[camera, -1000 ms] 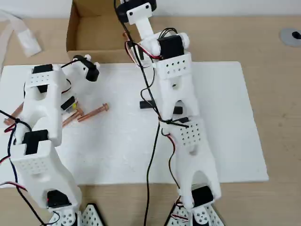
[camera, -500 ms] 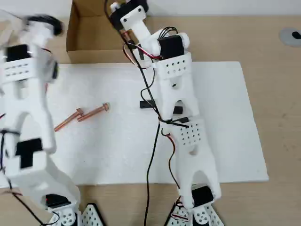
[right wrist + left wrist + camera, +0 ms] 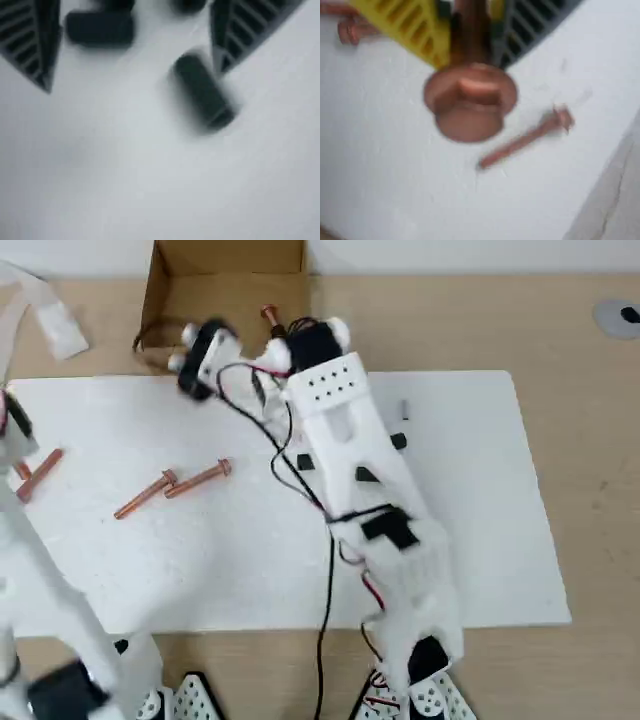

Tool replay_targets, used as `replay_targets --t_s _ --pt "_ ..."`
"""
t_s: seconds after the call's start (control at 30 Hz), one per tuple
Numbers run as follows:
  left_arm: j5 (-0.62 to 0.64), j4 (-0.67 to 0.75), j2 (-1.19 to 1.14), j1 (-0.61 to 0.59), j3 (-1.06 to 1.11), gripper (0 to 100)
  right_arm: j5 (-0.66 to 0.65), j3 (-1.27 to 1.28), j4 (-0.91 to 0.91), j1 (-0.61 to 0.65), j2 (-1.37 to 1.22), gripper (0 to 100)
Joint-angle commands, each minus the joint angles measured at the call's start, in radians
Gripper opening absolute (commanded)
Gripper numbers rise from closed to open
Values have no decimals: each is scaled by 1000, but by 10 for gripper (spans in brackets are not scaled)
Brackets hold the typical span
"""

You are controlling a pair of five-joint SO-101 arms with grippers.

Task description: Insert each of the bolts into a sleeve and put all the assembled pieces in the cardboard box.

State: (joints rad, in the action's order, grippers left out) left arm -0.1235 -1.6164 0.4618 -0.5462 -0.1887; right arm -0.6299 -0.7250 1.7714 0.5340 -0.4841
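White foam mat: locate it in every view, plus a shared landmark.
High view: white foam mat spreads across the table's middle.
Left wrist view: mat is the backdrop behind the held bolt.
Right wrist view: mat is the ground beneath black sleeves.
Landmark: the high view shows sleeves on it too.

**Table surroundings: non-task items**

Wooden table (image 3: 590, 440): light brown, showing along the far and right margins.
White sheet (image 3: 480, 540): rectangular, lying flat across the table's middle.
Grey round disc (image 3: 618, 317): on the table at the far right edge.
White strip (image 3: 55, 328): possibly plastic packaging, at the far left corner.
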Motion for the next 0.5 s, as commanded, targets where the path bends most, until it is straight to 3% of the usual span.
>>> replay_targets --t_s 0.0,0.17,0.47 --pt "28 77 217 -18 253 12 -121 300 3 -15 266 246" --pt "120 230 576 -66 575 11 -269 499 0 -76 309 246" --pt "189 439 1194 -101 964 9 -276 441 -103 -61 128 246"
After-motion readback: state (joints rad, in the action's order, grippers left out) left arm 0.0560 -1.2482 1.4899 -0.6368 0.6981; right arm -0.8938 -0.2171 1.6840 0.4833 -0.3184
